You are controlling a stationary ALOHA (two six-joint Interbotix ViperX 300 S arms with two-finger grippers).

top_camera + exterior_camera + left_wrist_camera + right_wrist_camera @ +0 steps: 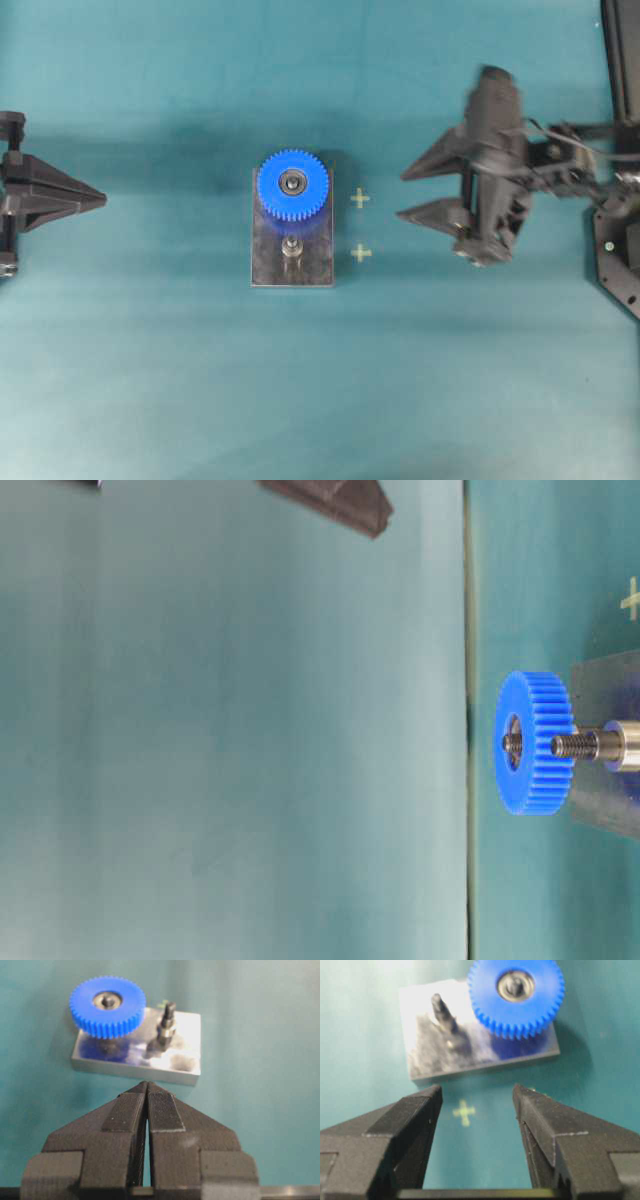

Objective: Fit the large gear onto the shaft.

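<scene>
The large gear (293,185), bright blue, sits flat over the far end of the grey plate (268,270). The shaft (293,182) shows only as a metal tip in the gear's hub. The twin peg (291,247) stands bare beside it. My left gripper (100,199) is shut and empty, well left of the plate; its wrist view shows the gear (107,1006) ahead of the closed tips (147,1085). My right gripper (400,196) is open and empty to the right of the plate, its jaws apart in the wrist view (477,1091), facing the gear (516,997).
Two pale cross marks (360,199) (361,253) lie on the teal mat between the plate and my right gripper. A dark arm base (620,250) stands at the right edge. In the table-level view the bare peg (590,745) stands in front of the gear (535,742).
</scene>
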